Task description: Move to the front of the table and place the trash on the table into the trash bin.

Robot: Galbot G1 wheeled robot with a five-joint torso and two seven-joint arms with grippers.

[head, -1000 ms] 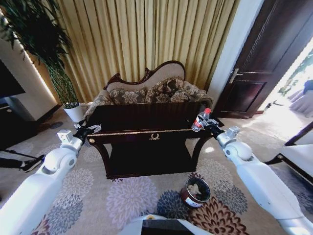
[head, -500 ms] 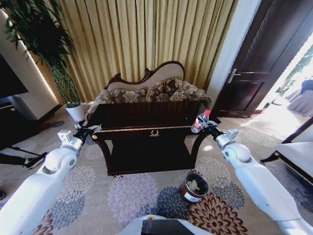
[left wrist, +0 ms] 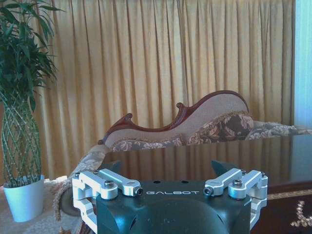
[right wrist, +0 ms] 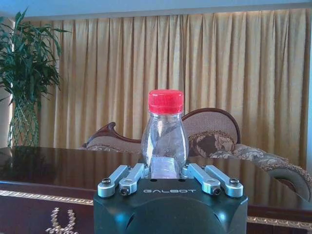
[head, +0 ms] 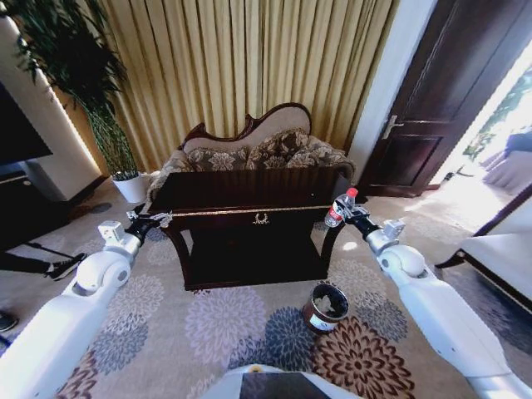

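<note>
Gripping a small clear bottle (right wrist: 165,134) with a red cap, the right gripper (head: 351,215) held it upright at the table's (head: 249,193) right front corner, centre right of the head view. In the right wrist view the bottle stood at mid-frame between the two fingers (right wrist: 122,179), which were closed against its middle.

The bottle looked empty and light; its thin plastic would likely dent under a hard squeeze and its smooth wall could slip, so the middle of the body, where the gripper had it, seemed the sound place to hold. The red band seen in the head view was too small to read. The only legible writing was "GALBOT", printed on each gripper's housing in the wrist views.

The bin (head: 324,307) stood on the patterned carpet in the lower centre of the head view, in front of the table and well below the bottle, with something pale inside. The bottle was judged not yet over it.

The left gripper (head: 146,223) hung at the table's left front corner, centre left of the head view. Its fingers were apart.

A floral sofa (head: 253,152) and gold curtains (head: 241,66) filled the upper centre behind the table.
</note>
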